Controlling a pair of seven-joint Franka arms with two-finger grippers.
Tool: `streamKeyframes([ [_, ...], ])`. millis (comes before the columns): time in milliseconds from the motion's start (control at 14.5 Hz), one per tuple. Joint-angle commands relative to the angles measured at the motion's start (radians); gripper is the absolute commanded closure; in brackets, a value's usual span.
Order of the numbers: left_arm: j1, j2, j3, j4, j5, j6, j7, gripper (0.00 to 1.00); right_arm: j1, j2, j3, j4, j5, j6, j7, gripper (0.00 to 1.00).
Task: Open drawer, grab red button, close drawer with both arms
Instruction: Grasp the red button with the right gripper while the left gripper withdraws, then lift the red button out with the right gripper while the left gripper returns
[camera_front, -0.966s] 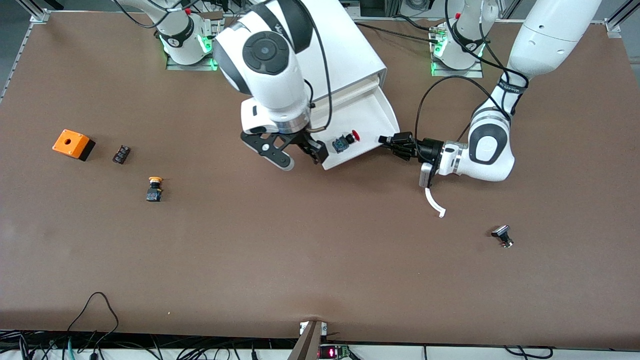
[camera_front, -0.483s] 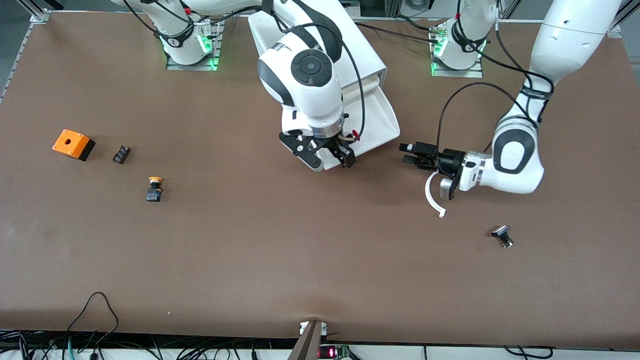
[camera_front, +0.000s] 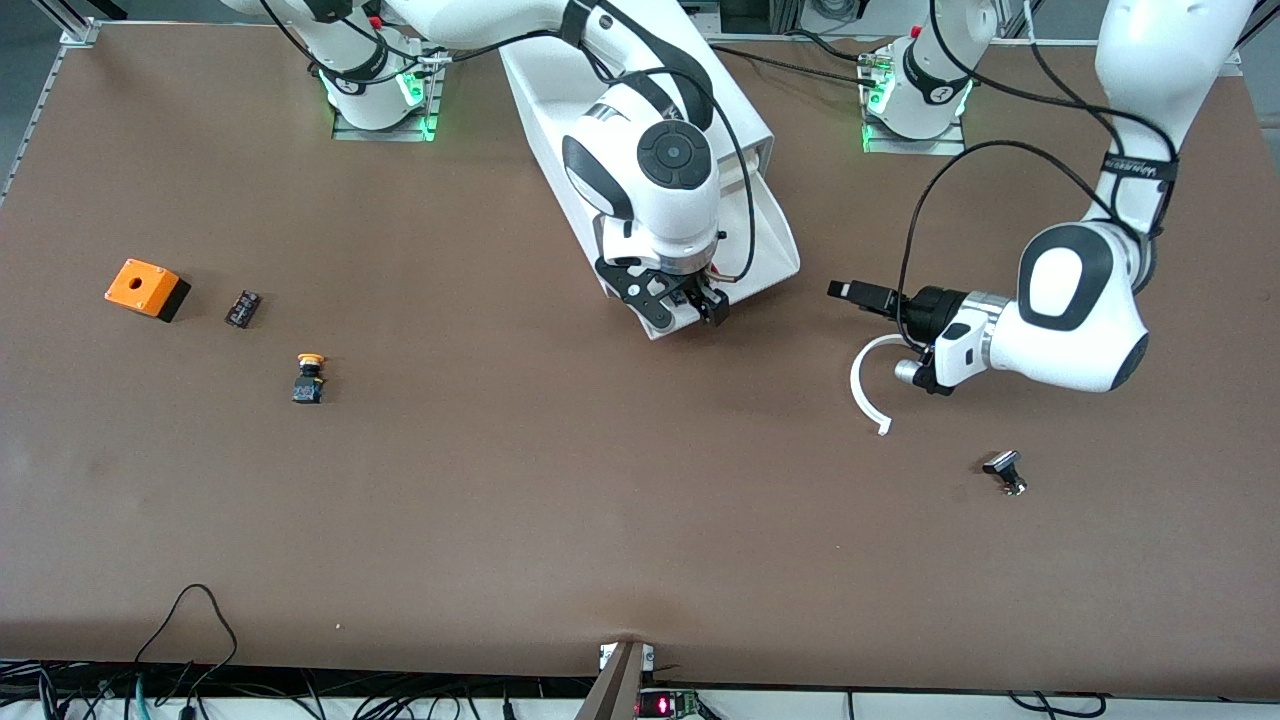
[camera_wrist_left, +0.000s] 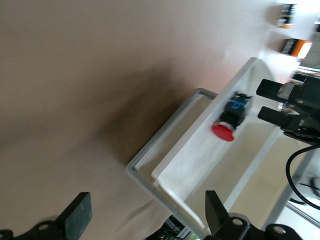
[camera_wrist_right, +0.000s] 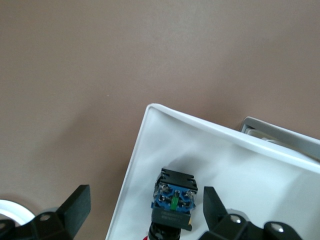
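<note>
The white drawer stands pulled out of the white cabinet. My right gripper hangs open over the drawer's front end, nearest the front camera, and hides the button in the front view. In the right wrist view the red-capped button lies on its side on the drawer floor, between my open right gripper's fingers and below them, untouched. My left gripper is open and empty above the table, beside the drawer toward the left arm's end. The left wrist view shows the button in the drawer.
An orange box, a small black part and a yellow-capped button lie toward the right arm's end. A white curved strip and a small black part lie nearer the front camera than my left gripper.
My right gripper has moved along the drawer's front toward the left arm's end and now covers the button. My left gripper has drawn back from the drawer's corner.
</note>
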Motion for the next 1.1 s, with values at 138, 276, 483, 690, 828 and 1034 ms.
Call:
streamKeyframes([
  [138,-0.003,-0.132,0.003,0.022,0.222,-0.054,-0.145,0.0,0.02,0.044,-0.006,0.04,0.037,-0.018,0.02,0.01],
  [276,-0.003,-0.133,0.002,0.082,0.341,-0.095,-0.224,0.0,0.02,0.044,-0.006,0.039,0.051,-0.032,0.02,0.07],
  [483,-0.004,-0.135,-0.001,0.131,0.446,-0.107,-0.31,0.0,0.031,0.038,-0.008,0.04,0.054,-0.059,0.014,0.36],
  [690,-0.004,-0.156,-0.001,0.166,0.498,-0.141,-0.385,0.0,0.031,0.033,-0.008,0.042,0.052,-0.093,0.006,0.79],
  [828,-0.003,-0.195,-0.001,0.168,0.523,-0.169,-0.441,0.0,0.031,0.024,-0.008,0.042,0.049,-0.117,0.0,1.0],
  [1034,0.008,-0.213,0.008,0.168,0.535,-0.209,-0.455,0.0,0.031,0.023,-0.011,0.045,0.048,-0.128,-0.002,1.0],
])
